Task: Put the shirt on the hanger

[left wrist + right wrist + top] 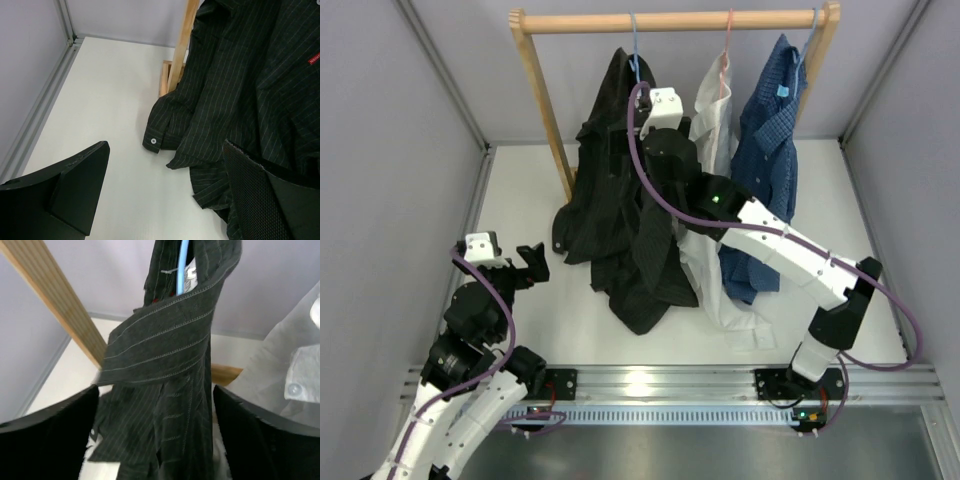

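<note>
- the shirt [620, 200] hangs at the left end of the wooden rail [670, 20], and its lower part lies crumpled on the white table [520, 200].
- in the right wrist view the hanger [183, 260] runs down inside the folded collar, beside the white neck label [190, 272].
- the left wrist view shows a buttoned cuff [152, 141] lying flat on the table and a small red mark [314, 57] on the chest.
- the right gripper [155, 400] is raised in front of the shirt just below the collar. its jaws are spread wide, with the shirt front hanging in the gap. whether either finger touches the cloth cannot be told, and nothing is pinched.
- the left gripper [527, 265] sits well above the table, left of the shirt and apart from it. its jaws are wide and hold nothing.
- a white shirt [715, 130] on a pink hanger [727, 40] hangs just right of the black one, with a blue dotted shirt [765, 130] beyond it.
</note>
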`<state>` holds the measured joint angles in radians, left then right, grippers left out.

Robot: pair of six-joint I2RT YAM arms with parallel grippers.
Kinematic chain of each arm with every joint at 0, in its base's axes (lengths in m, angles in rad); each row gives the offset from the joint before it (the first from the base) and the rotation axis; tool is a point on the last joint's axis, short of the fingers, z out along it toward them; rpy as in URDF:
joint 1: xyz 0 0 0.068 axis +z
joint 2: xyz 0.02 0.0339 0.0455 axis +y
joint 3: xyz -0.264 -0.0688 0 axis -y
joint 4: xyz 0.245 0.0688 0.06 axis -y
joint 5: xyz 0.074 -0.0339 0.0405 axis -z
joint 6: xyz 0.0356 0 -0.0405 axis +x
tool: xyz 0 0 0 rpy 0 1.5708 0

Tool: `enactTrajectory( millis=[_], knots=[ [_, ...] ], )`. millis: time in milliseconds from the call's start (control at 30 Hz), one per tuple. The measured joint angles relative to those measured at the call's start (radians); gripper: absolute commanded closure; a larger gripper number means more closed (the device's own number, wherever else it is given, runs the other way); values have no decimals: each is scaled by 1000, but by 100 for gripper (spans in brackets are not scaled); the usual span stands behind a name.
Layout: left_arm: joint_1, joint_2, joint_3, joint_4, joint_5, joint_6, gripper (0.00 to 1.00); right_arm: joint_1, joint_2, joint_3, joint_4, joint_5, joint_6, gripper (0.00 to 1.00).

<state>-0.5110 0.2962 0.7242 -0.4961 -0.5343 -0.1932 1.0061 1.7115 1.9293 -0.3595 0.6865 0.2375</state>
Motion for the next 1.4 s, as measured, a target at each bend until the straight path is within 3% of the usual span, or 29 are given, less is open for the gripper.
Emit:
enactTrajectory(
  millis=[300, 600, 867, 1100, 1400],
  knots=[
    [0, 1, 0, 0, 26, 0, 2, -2, -209, -263, 31, -56, 66, 0],
    [0, 7, 0, 0, 49, 0, 2, -5, -388, -426, 38, -215, 64, 1],
    [0, 23, -1, -1, 63, 1, 2, -1, -746, -728, 39, -9, 43, 0],
    [0, 48, -1, -1, 74, 1, 2, -1, -859, -756, 41, 27, 5, 1],
    [1, 48, -1, -2, 23, -4, 2, -1, -1028, -867, 34, -115, -36, 0]
  ],
)
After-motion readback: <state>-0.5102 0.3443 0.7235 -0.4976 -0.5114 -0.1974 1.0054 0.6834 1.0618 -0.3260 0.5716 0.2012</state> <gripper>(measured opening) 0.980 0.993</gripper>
